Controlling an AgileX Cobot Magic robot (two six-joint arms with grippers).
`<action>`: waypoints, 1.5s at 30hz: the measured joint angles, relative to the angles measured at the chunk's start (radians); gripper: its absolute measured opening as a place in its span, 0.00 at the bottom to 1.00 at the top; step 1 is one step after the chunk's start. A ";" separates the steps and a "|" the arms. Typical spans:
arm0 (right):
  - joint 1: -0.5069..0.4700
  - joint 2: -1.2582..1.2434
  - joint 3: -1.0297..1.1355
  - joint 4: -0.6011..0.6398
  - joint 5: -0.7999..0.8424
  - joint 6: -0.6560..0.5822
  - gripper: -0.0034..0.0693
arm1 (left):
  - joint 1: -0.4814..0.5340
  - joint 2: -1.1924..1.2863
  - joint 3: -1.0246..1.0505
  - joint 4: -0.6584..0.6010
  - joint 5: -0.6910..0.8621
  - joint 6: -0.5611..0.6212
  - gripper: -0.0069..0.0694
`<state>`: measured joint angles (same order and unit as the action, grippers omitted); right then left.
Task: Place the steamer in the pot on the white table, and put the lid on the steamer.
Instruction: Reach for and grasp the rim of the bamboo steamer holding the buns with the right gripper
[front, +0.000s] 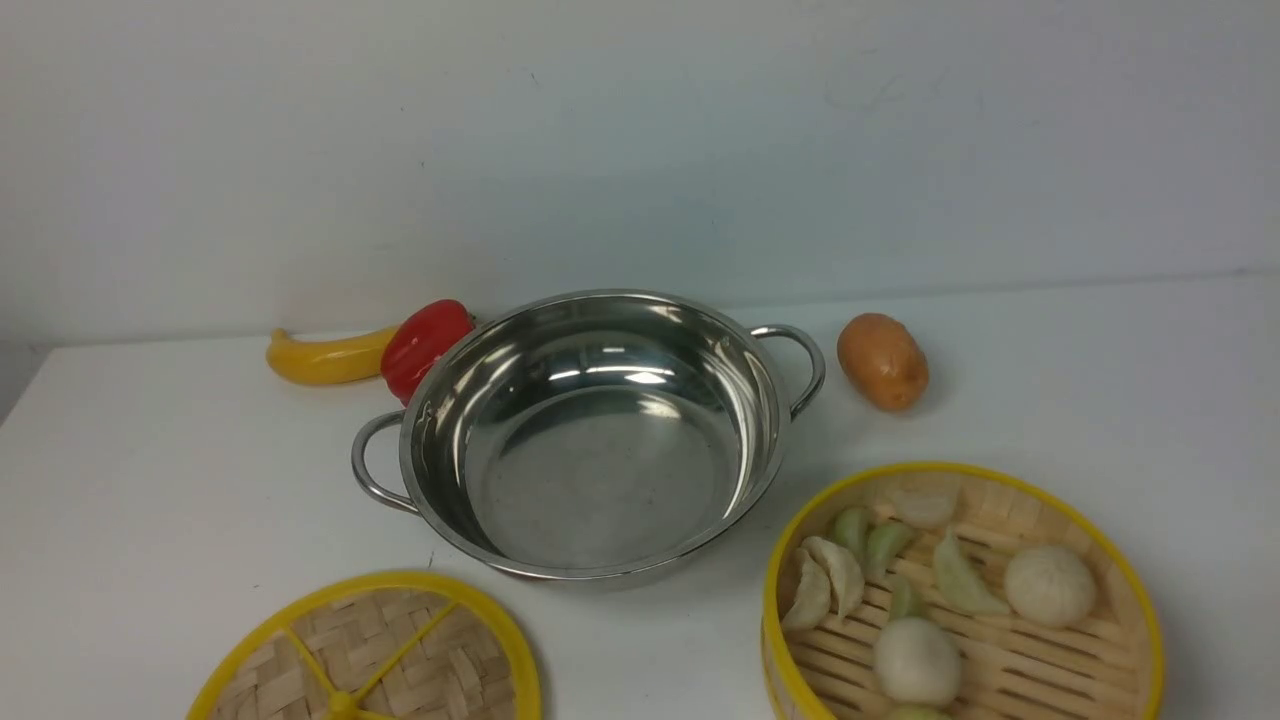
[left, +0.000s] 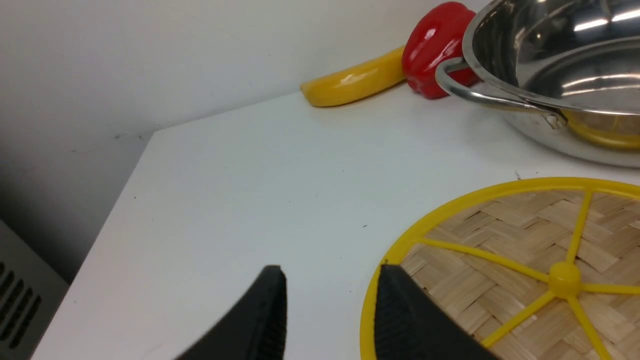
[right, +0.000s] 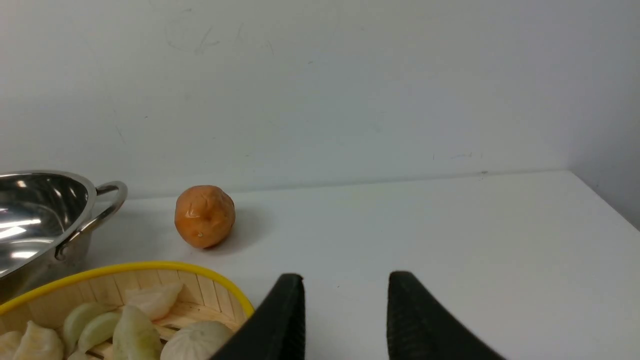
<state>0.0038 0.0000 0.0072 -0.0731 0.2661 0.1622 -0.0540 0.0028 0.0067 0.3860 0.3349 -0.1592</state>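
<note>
The shiny steel pot (front: 600, 440) stands empty in the middle of the white table (front: 150, 480). The steamer (front: 1080, 520), a yellow-rimmed bamboo basket holding dumplings and buns, sits at the front right. The lid (front: 390, 650), a flat woven disc with yellow spokes, lies at the front left. Neither gripper shows in the front view. My left gripper (left: 330, 272) is open and empty, with one fingertip over the lid's rim (left: 400, 245). My right gripper (right: 345, 277) is open and empty over bare table, beside the steamer (right: 125, 285).
A yellow banana (front: 325, 358) and a red pepper (front: 424, 345) lie behind the pot's left handle. A brown potato (front: 882, 361) lies right of the pot. The wall rises just behind them. The table's left edge (left: 120, 200) is well away from the lid.
</note>
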 joint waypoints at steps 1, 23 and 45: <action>0.000 0.000 0.000 0.000 0.000 0.000 0.39 | 0.000 0.000 0.000 0.000 0.000 0.000 0.41; 0.000 0.000 0.001 0.647 -0.091 0.103 0.39 | 0.000 0.000 0.000 -0.517 -0.465 -0.309 0.41; 0.000 0.000 0.002 0.921 -0.109 0.183 0.39 | 0.000 -0.001 0.000 -0.285 -0.771 -0.523 0.41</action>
<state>0.0038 0.0000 0.0090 0.8475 0.1568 0.3452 -0.0540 0.0016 0.0067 0.1012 -0.4362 -0.6821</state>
